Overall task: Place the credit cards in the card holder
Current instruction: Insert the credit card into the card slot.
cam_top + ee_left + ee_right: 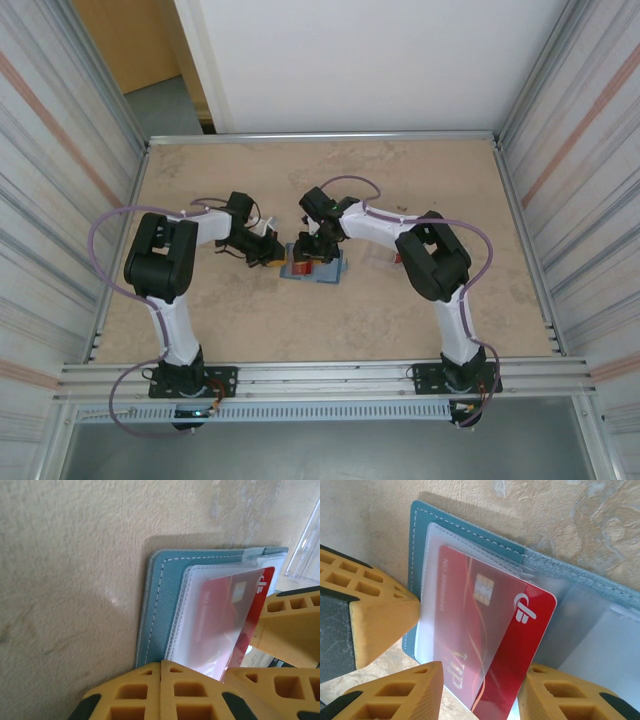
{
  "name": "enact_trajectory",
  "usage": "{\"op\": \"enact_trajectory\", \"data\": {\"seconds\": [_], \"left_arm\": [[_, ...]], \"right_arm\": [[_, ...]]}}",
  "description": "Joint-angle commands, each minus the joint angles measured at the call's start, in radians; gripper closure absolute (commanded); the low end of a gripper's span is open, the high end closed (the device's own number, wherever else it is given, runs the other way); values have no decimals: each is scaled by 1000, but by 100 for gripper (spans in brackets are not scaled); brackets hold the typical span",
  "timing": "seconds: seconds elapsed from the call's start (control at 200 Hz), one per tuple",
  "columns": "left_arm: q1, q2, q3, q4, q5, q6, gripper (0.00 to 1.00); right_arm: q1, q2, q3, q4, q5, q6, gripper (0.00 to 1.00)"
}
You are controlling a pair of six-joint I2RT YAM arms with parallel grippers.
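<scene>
At the middle of the table [200, 330], one credit card [520, 630] sits part-way in the open card holder [420, 525].
It slants inside a frosted sleeve [440, 545] with its logo corner out. The left gripper [160, 667], jaws together, bears on the holder's edge, apparently pinning it against sliding. The right gripper [485, 670] has its jaws apart astride the card's free end without visibly pinching it, probably placed to push it deeper. A clear plastic case [305, 550] lies just beyond.

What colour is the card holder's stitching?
White stitching on the card holder; clearest in right wrist view.
</scene>
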Motion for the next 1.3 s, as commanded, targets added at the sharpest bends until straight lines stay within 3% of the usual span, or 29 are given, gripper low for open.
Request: {"op": "enact_trajectory", "data": {"seconds": [0.0,0.366,0.747,1.298], "left_arm": [[-2,-16,-21,-14,-7,-14,100],[-3,-1,-19,-13,4,-23,100],[-15,-8,-27,0,17,-44,100],[-36,-80,-93,44,26,-84,100]], "right_arm": [[5,12,25,-51,13,-16,58],[5,-28,-25,-53,30,-3,58],[37,20,30,4,-6,43,60],[23,59,98,-56,-4,19,60]]}}
